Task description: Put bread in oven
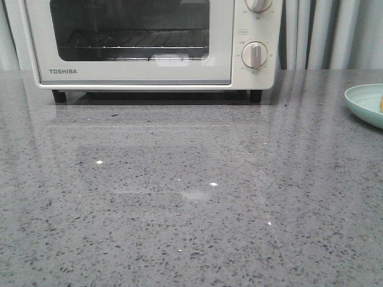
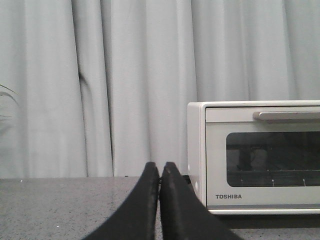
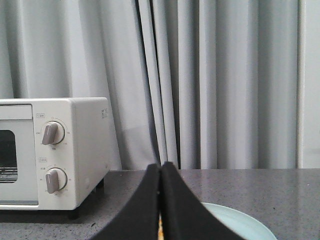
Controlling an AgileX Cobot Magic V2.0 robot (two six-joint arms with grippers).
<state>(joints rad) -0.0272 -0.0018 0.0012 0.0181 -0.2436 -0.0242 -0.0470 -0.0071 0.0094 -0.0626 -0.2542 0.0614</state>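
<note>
At the back of the grey speckled table [image 1: 191, 197] stands the oven [image 1: 149, 45], its glass door closed and the wire rack [image 1: 131, 45] bare; right of the oven sits a pale green plate [image 1: 365, 103], with a sliver of bread [image 1: 381, 104] at the frame edge; left gripper [image 2: 160, 172] and right gripper [image 3: 161, 172] both have fingers pressed together, holding nothing.

The oven [image 1: 149, 45] loses its top to the front view's upper edge, and its upper knob [image 1: 258, 5] is half cut away. A pale green plate [image 1: 365, 103] runs off the right edge, with only a sliver of something tan [image 1: 381, 104] on it showing. In the right wrist view the fingers [image 3: 177, 210] cover most of that plate
</note>
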